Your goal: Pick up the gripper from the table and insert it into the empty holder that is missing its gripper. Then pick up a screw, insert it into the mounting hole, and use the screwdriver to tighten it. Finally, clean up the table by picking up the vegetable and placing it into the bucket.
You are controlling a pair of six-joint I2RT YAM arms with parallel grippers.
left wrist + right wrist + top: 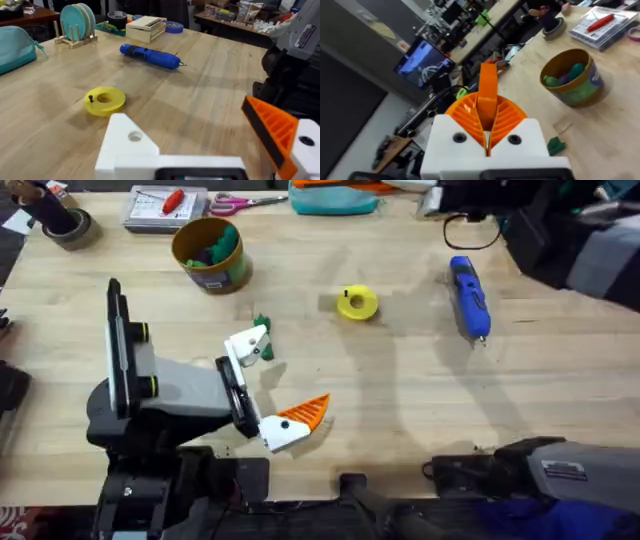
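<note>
The ring (357, 303) lies between the bucket (210, 256) and the screwdriver (468, 297).

screwdriver (469, 298) flat, tbl right | bucket (210, 255) upright, far left

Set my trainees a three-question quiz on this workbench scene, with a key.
1. True or false: the screwdriver lies inside the bucket.
2. What is the right hand shut on? A) the orange wedge B) scissors C) a tape roll
3. Fill in: a small dark ___ stands on the yellow ring.

Key
1. False: it lies on the table, well away from the bucket.
2. A: the wedge sticks up between the closed pads.
3. Screw.
</note>
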